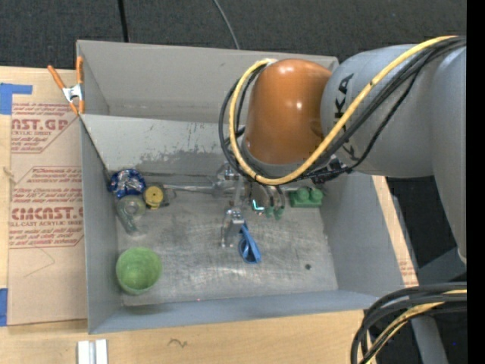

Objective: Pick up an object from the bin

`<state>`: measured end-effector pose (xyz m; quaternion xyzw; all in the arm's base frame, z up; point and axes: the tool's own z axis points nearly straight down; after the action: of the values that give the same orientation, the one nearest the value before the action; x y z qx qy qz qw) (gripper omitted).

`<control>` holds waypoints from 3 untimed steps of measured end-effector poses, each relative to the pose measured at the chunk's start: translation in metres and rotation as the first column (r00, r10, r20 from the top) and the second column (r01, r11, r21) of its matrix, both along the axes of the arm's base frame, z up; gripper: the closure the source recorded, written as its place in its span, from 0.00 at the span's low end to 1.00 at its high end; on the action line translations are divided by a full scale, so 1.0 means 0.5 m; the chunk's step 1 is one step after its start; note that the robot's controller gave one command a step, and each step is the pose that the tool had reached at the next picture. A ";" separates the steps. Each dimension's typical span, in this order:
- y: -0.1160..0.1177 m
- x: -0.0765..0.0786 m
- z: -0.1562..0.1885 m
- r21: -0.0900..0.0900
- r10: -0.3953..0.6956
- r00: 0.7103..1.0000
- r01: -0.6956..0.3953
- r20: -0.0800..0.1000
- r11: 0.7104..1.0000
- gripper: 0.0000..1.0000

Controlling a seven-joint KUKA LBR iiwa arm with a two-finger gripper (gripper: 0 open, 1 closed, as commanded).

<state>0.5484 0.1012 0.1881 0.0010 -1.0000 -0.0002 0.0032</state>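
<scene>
My gripper (258,202) hangs below the arm's orange cover, near the middle of the bin floor. Just under it, towards the front, lies a small tool with a blue handle (248,246) and a silvery metal end. A green plastic piece (307,197) lies close to the gripper's right, partly hidden by the arm. A thin metal rod (189,188) stretches left from beneath the gripper along the floor.
At the bin's left lie a crumpled blue-and-white thing (126,180), a small yellow disc (154,196) and a clear cup (129,215). A green cup (138,270) sits in the front left corner. The arm covers the back right of the bin.
</scene>
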 end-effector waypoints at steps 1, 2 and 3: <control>-0.130 -0.005 -0.234 0.002 0.279 0.960 -0.279 0.013 0.960 0.00; -0.237 -0.115 -0.225 -0.002 0.449 0.894 -0.449 0.010 0.894 0.00; -0.330 -0.053 -0.225 -0.003 0.625 0.781 -0.625 0.008 0.781 0.00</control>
<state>0.5221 -0.0639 0.0755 0.3319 -0.9433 0.0008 -0.0012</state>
